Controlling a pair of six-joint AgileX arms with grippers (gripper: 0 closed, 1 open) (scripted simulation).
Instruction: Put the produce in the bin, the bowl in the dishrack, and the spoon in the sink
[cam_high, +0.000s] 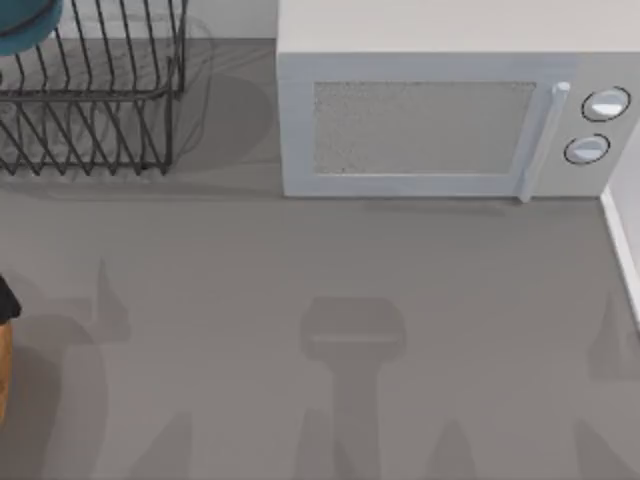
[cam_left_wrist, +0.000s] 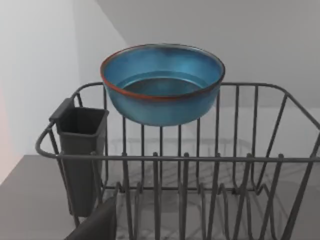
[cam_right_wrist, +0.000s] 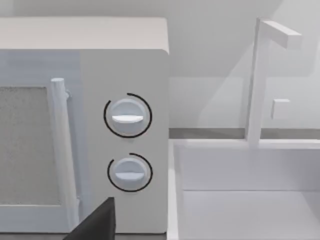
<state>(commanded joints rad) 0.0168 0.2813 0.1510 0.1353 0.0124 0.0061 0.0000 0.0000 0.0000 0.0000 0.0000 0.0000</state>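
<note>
Of the left gripper (cam_left_wrist: 97, 225) a single dark finger shows low in the left wrist view, before the dishrack (cam_left_wrist: 165, 158); how wide it stands I cannot tell. The right gripper (cam_right_wrist: 97, 222) likewise shows one dark finger, facing the white microwave (cam_right_wrist: 125, 65) and, beside it, the white sink (cam_right_wrist: 245, 200). The teal bowl (cam_left_wrist: 162, 82) sits upright at the rack's top rim. From above, dishrack and bowl lie at the table's (cam_high: 320, 300) far left.

A black wire dishrack (cam_high: 90, 95) stands at the far left of the grey table (cam_high: 320, 300), a teal bowl (cam_high: 28, 22) on its far left corner. A white microwave (cam_high: 450, 110) sits far right.
</note>
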